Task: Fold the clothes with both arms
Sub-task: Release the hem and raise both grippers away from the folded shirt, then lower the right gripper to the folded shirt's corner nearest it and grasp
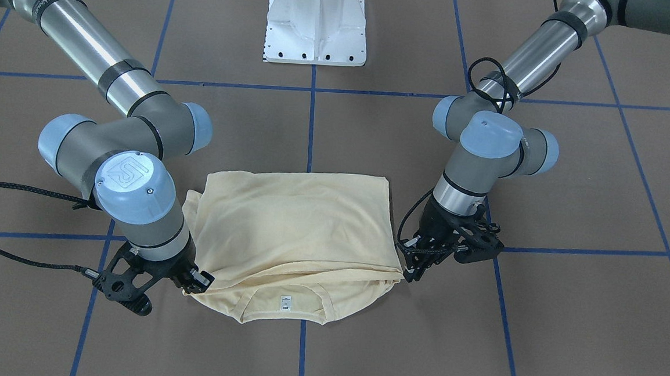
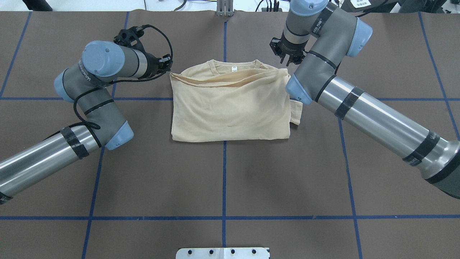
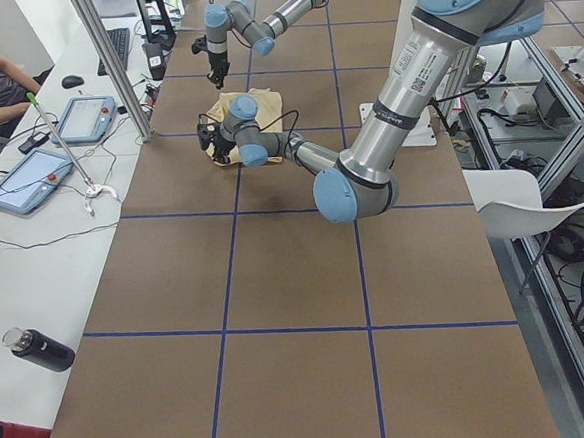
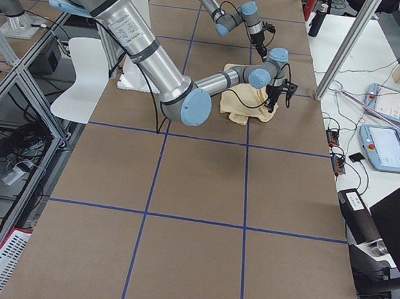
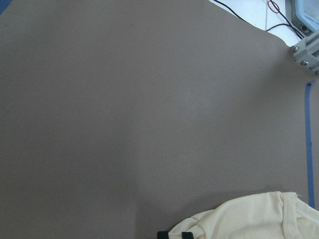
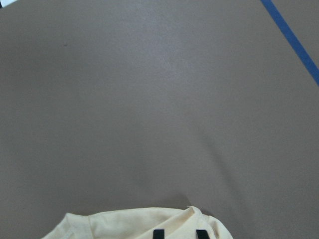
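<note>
**Collar end nearest, fold laid almost up to it**

Nearest the front-facing camera lies the collar (image 1: pixel 310 315) of the T-shirt (image 1: pixel 292 220), its small white neck label (image 1: pixel 285 303) facing up. The pale cream-yellow shirt rests flat on the brown table (image 1: pixel 565 330), about midway across it, as a compact, roughly square packet. No sleeve lies spread to either side. Only a small flap of fabric (image 2: pixel 295 113) pokes out along the edge on the side of the right gripper (image 1: pixel 196 281). A top layer is brought over towards the collar and stops just short of it. Its free edge sags in soft creases from one corner to the other. No chest print shows.

The right gripper sits low at one end of that free edge, against the cloth. The left gripper (image 1: pixel 410 271) is low at the other end, touching or just beside the corner.

In the right wrist view the fingertips (image 6: pixel 158 233) stand plainly apart with cloth showing between them, so I read that gripper as parted rather than clamped. In the left wrist view the fingertips (image 5: pixel 163 234) sit close together over the shirt's edge with only a narrow gap. Whether they pinch the fabric I cannot tell.

Judging from this, the sleeves and sides are folded in and the bottom-to-collar fold is all but laid. What seems left is a clean let-go at both corners and perhaps smoothing the creased edge and the stray flap. One further fold to halve the packet may also follow.
</note>
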